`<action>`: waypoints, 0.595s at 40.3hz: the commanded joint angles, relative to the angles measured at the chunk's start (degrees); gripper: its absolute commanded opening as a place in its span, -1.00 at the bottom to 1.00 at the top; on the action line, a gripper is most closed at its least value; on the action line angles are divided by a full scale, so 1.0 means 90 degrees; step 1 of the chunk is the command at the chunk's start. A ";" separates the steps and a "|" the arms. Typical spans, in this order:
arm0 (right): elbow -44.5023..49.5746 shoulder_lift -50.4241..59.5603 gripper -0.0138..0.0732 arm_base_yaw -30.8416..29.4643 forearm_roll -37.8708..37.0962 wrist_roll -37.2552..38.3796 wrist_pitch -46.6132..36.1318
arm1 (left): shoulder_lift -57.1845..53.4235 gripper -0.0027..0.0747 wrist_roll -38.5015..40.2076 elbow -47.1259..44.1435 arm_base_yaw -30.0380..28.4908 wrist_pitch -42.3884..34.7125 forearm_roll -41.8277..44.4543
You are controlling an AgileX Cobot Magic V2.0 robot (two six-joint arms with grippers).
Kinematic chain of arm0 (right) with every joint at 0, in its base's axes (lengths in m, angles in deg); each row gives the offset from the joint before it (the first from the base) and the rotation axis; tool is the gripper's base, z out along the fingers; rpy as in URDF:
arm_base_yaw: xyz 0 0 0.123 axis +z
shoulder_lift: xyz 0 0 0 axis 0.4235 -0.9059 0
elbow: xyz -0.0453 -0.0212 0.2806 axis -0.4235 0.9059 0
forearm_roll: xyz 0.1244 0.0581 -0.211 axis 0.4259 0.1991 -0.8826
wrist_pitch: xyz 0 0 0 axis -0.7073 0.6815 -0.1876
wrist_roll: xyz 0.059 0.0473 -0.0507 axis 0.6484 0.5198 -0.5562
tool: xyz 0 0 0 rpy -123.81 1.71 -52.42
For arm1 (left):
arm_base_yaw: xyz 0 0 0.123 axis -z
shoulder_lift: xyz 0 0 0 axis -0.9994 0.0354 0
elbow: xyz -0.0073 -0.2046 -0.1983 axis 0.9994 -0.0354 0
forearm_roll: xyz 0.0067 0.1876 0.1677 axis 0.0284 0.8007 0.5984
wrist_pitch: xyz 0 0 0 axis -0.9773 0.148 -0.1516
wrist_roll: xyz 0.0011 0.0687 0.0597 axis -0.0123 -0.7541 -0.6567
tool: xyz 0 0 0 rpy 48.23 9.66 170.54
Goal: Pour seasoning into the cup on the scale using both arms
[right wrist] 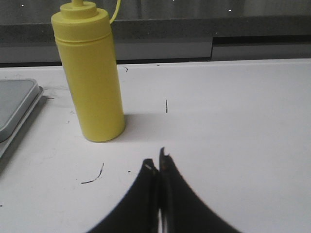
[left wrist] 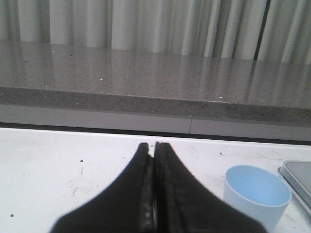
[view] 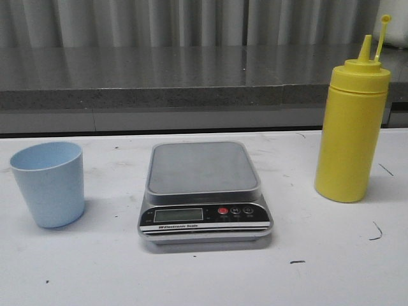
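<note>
The pale blue cup (view: 50, 183) stands upright on the white table, left of the scale (view: 203, 191), whose platform is bare. The yellow seasoning bottle (view: 352, 131) stands upright right of the scale, its cap hanging open on its tether. Neither arm shows in the front view. My left gripper (left wrist: 153, 145) is shut and empty over the table, the cup (left wrist: 256, 195) apart from it to one side. My right gripper (right wrist: 158, 159) is shut and empty, nearer the camera than the bottle (right wrist: 92, 73), which stands apart from it.
A grey speckled counter ledge (view: 159, 80) runs along the far edge of the table, with a pleated curtain behind. Small black marks (view: 376, 231) dot the table near the bottle. The scale's corner shows in the left wrist view (left wrist: 297, 175) and the right wrist view (right wrist: 17, 104).
</note>
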 commanded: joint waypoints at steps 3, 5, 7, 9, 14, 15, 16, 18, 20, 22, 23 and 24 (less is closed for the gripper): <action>-0.0047 0.0106 -0.84 -0.0046 -0.0086 -0.0009 -0.0562 | -0.0106 -0.98 0.0097 -0.0141 -0.0006 -0.0520 -0.0044; -0.0047 0.0106 -0.84 -0.0046 -0.0086 -0.0009 -0.0562 | -0.0106 -0.98 0.0097 -0.0141 -0.0006 -0.0520 -0.0044; -0.0047 0.0106 -0.84 -0.0046 -0.0086 -0.0009 -0.0562 | -0.0106 -0.98 0.0097 -0.0141 -0.0006 -0.0520 -0.0044; -0.0047 0.0106 -0.84 -0.0046 -0.0086 -0.0009 -0.0562 | -0.0106 -0.98 0.0097 -0.0141 -0.0006 -0.0520 -0.0044; -0.0047 0.0106 -0.84 -0.0046 -0.0086 -0.0003 -0.0568 | -0.0106 -0.98 0.0097 -0.0141 -0.0006 -0.0520 -0.0044; -0.0047 0.0106 -0.84 -0.0046 -0.0086 -0.0003 -0.0574 | -0.0106 -0.98 0.0097 -0.0141 -0.0006 -0.0520 -0.0044; -0.0047 0.0106 -0.84 -0.0046 -0.0086 0.0005 -0.0574 | -0.0106 -0.98 0.0097 -0.0141 -0.0006 -0.0520 -0.0044; -0.0047 0.0106 -0.84 -0.0046 -0.0086 0.0011 -0.0588 | -0.0106 -0.98 0.0097 -0.0141 -0.0006 -0.0520 -0.0044; -0.0047 0.0106 -0.84 -0.0046 -0.0086 0.0011 -0.0602 | -0.0106 -0.98 0.0097 -0.0141 -0.0006 -0.0520 -0.0044; -0.0047 0.0106 -0.84 -0.0046 -0.0086 0.0011 -0.0607 | -0.0106 -0.98 0.0097 -0.0141 -0.0006 -0.0520 -0.0044; -0.0047 0.0106 -0.84 -0.0046 -0.0086 0.0011 -0.0615 | -0.0106 -0.98 0.0097 -0.0141 -0.0006 -0.0520 -0.0044; -0.0047 0.0106 -0.84 -0.0046 -0.0086 0.0011 -0.0615 | -0.0106 -0.98 0.0097 -0.0141 -0.0006 -0.0520 -0.0044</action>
